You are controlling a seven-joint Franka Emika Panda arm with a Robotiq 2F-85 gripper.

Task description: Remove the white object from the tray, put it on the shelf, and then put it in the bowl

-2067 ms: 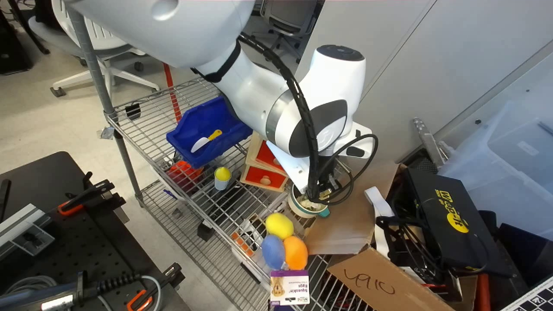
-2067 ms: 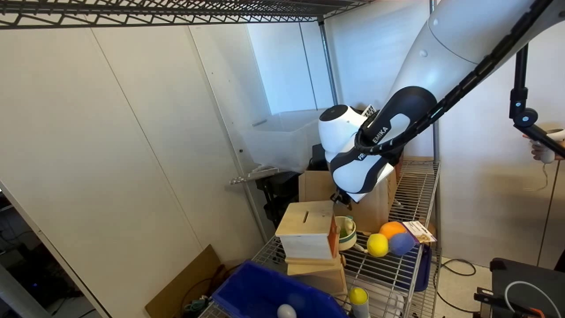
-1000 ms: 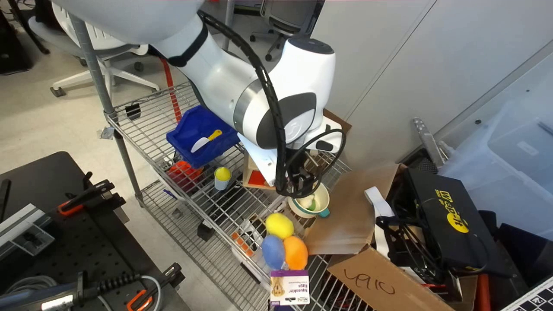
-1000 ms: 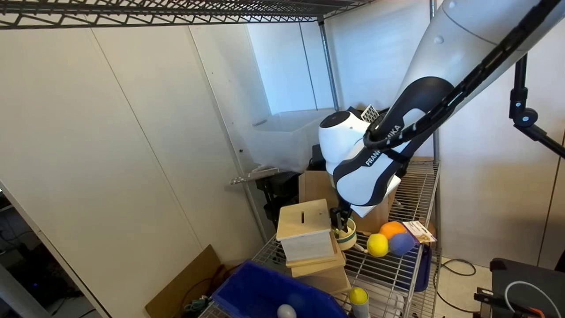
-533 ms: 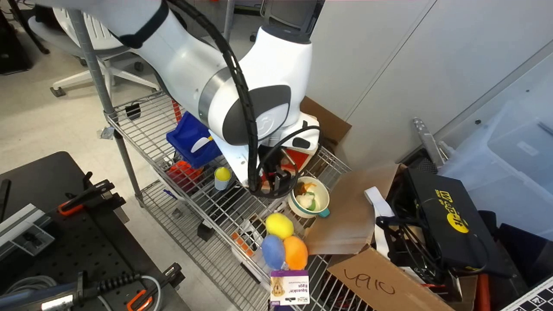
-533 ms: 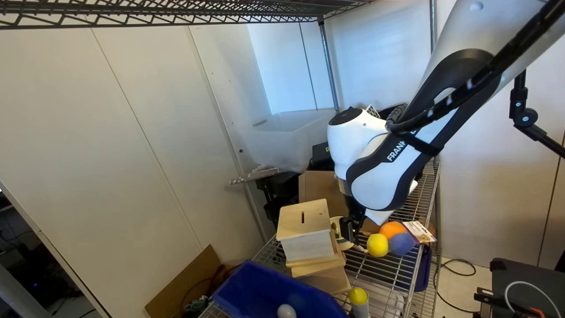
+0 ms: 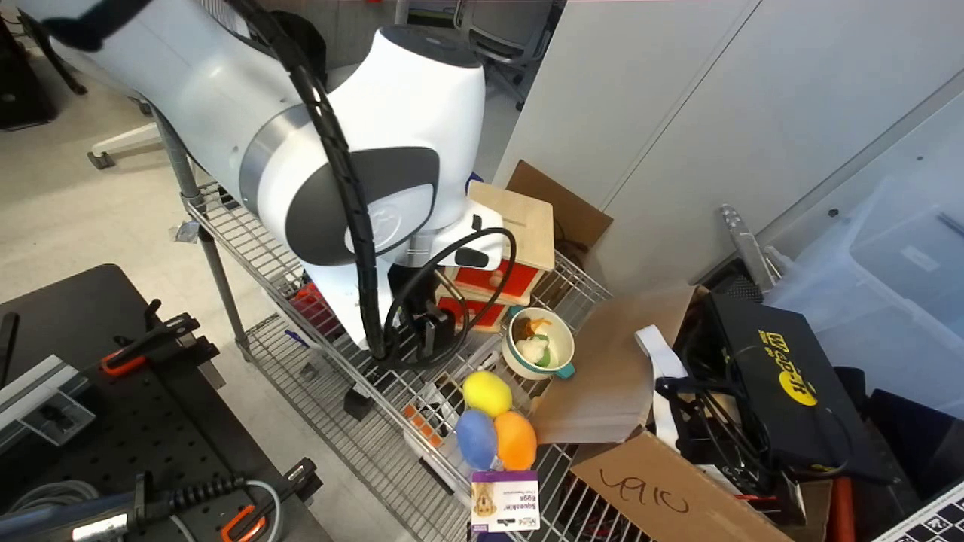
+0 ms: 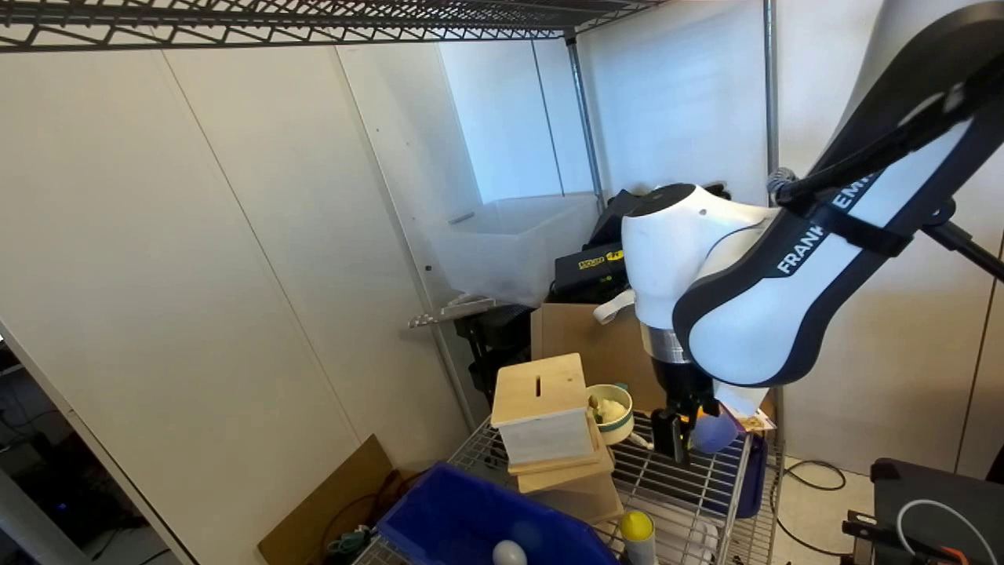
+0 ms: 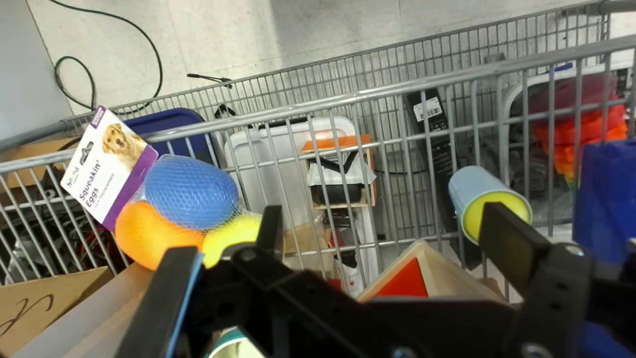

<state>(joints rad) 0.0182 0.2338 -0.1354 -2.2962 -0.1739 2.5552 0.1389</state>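
The gripper (image 8: 679,433) hangs above the wire shelf (image 9: 357,94), fingers (image 9: 514,243) parted. One white object (image 7: 532,349) lies apart from it, in the bowl (image 7: 562,345); a second white item (image 8: 510,554) lies in the blue tray (image 8: 443,510), also well apart.

There are three eggs (image 9: 191,191), three wire shelves (image 9: 318,103) and two stacked wooden boxes (image 8: 545,438). There is one robot arm (image 8: 753,337), one card (image 9: 107,164), one bowl (image 7: 561,346), one bright-blue tray (image 8: 471,510), two white objects (image 8: 510,554), one cylinder (image 9: 474,189) and one brown board (image 7: 557,196). The bits (image 7: 533,350) in the bowl lie too close together for a sure count.
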